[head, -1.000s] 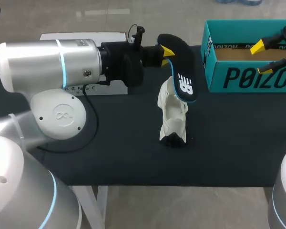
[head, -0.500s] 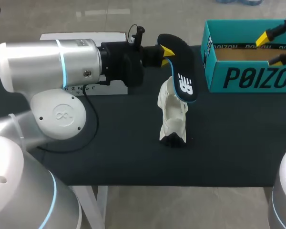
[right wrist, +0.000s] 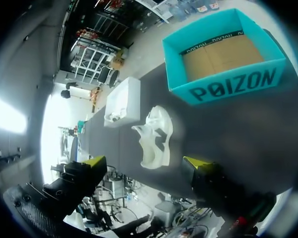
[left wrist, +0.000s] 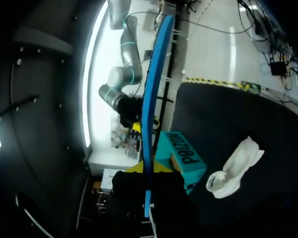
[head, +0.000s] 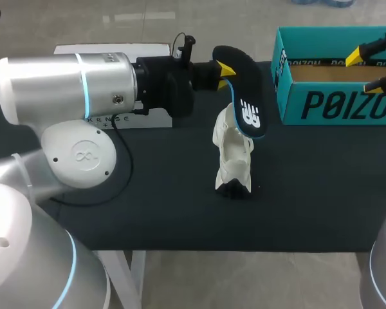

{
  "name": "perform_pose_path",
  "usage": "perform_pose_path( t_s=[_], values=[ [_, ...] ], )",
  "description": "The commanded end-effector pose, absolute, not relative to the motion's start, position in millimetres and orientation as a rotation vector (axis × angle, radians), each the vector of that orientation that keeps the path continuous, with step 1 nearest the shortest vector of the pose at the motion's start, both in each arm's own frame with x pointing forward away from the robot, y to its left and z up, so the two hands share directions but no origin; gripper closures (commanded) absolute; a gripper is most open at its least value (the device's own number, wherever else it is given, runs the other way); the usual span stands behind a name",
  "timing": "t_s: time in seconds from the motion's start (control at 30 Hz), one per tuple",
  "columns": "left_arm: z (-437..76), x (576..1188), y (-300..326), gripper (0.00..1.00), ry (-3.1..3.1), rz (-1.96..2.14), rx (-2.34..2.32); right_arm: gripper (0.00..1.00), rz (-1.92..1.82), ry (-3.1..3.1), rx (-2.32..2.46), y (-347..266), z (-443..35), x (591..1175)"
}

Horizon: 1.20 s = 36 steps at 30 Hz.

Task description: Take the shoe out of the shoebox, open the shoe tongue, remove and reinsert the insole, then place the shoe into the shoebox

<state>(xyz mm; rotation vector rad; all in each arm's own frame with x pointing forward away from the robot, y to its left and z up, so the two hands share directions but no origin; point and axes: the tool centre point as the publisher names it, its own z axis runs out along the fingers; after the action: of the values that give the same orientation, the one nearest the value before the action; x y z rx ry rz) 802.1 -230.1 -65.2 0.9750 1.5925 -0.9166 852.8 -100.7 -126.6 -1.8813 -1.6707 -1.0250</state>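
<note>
Black matte covering spans the one table point(head: 309, 193), smooth and flat out to its edges. Two arms come in over it. The left arm point(head: 64, 87) is the bulkiest shape in the head view, a rounded silver cylinder with a thin blue ring and a domed white joint below it.

Next in size is the single shoebox point(head: 334, 106) point(right wrist: 228, 84) point(left wrist: 186, 153), at the table's far right. It is a rectangular, open-topped carton with teal outer walls, dark lettering and a plain brown cardboard floor. At the far left lies one flat white box point(head: 112, 49) point(right wrist: 124, 101).

One shoe point(head: 235, 158) point(right wrist: 156, 136) point(left wrist: 233, 168) sits on the cloth near the middle, outside the shoebox. It is white and soft-looking, with a rumpled upper and a dark patch at its near end.

One insole point(head: 244, 84) point(left wrist: 151, 109) is raised above the shoe. It is a thin, curved black sheet with a blue rim and a white mark. In the head view its lower end overlaps the shoe's collar, and whether they touch cannot be told.

The left gripper point(head: 224, 72) point(left wrist: 148, 171) is clamped on the insole's upper end. In its wrist view the insole runs edge-on between its two yellow tips. The right gripper point(head: 367, 71) point(right wrist: 146, 163) hangs over the shoebox's right part, its two yellow tips spread wide and holding nothing.
</note>
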Motion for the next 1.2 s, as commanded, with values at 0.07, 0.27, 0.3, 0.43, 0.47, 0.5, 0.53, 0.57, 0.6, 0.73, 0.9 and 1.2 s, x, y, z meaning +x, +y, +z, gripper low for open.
perform_pose_path(
  t_s=[0.07,0.27,0.3,0.43,0.47,0.5,0.53,0.57,0.6,0.73,0.9,1.2],
  values=[
    [-66,803,-232,1.0,1.63,-0.965,0.941,0.0,-1.055,-1.664,-1.904,-99,-127,849],
    [-96,787,-243,1.0,1.881,-1.014,0.982,0.0,-1.055,-1.664,-1.904,-99,-127,849],
    [-100,786,-243,1.0,1.894,-1.011,0.982,0.0,-1.055,-1.664,-1.904,-99,-127,849],
    [-116,779,-237,1.0,1.999,-1.09,1.016,0.0,-1.055,-1.664,-1.904,-99,-127,849],
    [-121,776,-237,1.0,2.022,-1.133,1.04,0.0,-1.055,-1.664,-1.904,-99,-127,849],
    [-126,772,-237,1.0,2.062,-1.147,1.114,0.0,-1.055,-1.664,-1.904,-99,-127,849],
    [-132,768,-238,1.0,2.075,-1.133,1.166,0.0,-1.055,-1.664,-1.904,-99,-127,849],
    [-132,768,-238,1.0,2.075,-1.133,1.166,0.0,-1.055,-1.664,-1.904,-99,-127,849],
    [-132,768,-238,1.0,2.075,-1.133,1.166,0.0,-1.055,-1.664,-1.904,-99,-127,849],
    [-132,768,-238,1.0,2.075,-1.133,1.166,0.0,-1.055,-1.664,-1.904,-99,-127,849],
    [-132,768,-238,1.0,2.075,-1.133,1.166,0.0,-1.055,-1.664,-1.904,-99,-127,849],
    [-156,769,-237,1.0,2.032,-1.147,1.152,0.0,-1.055,-1.664,-1.904,-99,-127,849]
  ],
)
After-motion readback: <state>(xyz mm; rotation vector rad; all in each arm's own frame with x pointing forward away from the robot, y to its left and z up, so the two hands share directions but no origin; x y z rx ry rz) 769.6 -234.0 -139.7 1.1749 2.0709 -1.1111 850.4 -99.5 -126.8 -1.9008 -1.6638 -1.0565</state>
